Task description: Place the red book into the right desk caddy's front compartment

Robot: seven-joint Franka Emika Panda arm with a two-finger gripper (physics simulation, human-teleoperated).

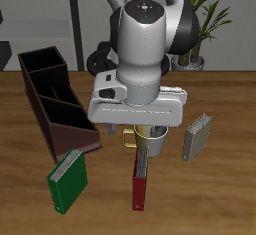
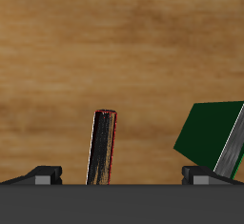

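The red book stands upright on its edge near the table's front edge, and in the wrist view its dark, red-rimmed edge points up at the camera. My gripper hangs right above it, open, with both fingertips wide apart and the book in the gap, touching neither. The right desk caddy, a long dark maroon box with dividers, lies beside the arm, farther back than the book. Nothing is held.
A green book leans near the caddy's front end, close to the red book. A mug with a yellow handle sits partly hidden behind the gripper. A grey book stands on the mug's other side.
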